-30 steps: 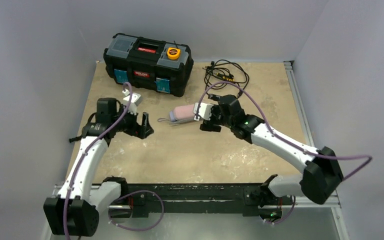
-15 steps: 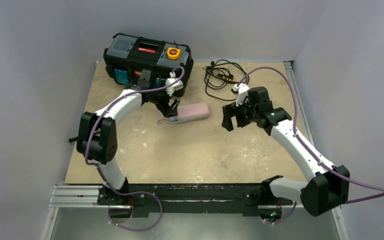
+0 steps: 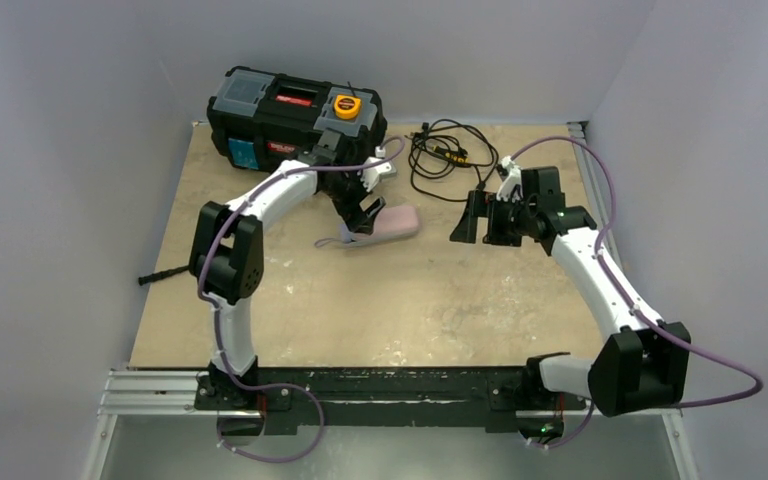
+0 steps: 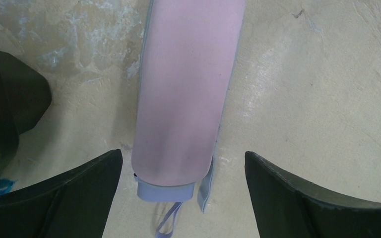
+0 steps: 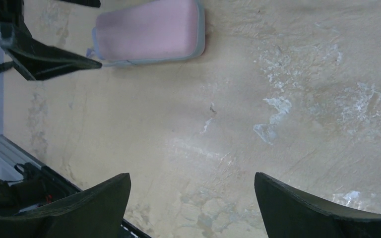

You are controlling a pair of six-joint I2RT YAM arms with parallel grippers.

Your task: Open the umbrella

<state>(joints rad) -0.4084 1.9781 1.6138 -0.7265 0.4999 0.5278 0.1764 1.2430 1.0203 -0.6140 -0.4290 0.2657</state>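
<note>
Umbrella [image 3: 394, 221] is packed up as a pinkish oblong capsule, lying flat on the table [image 3: 390, 310] just in front of the black toolbox [image 3: 295, 125], roughly mid-table toward the back. Its lilac loop strap [image 3: 332, 241] trails off the end that points to the robot's left.

Left gripper [image 3: 365, 214] hangs right over the strap end of the capsule with its jaws spread wide. From the left wrist cam, the two black fingers [image 4: 69, 198] sit on either side of the pink body with bare table showing in both gaps, so it's straddling the thing, not pinching it. The pale end cap [image 4: 166, 190] and the loop sit right between the fingertips in that view.

Right gripper [image 3: 468, 217] is off to the robot's right of the umbrella, apart from it, jaws spread too and nothing between them. Its wrist cam only has scuffed tabletop between the fingers [image 5: 317, 208], with the pink capsule up in the far corner of the view and one of the left arm's fingers next to it.

Other stuff around: a yellow tape measure [image 3: 347, 105] on top of the toolbox, a tangle of black cable [image 3: 450, 150] at the back of the table behind the right gripper, and a thin black tool [image 3: 155, 277] at the left edge of the table.
</note>
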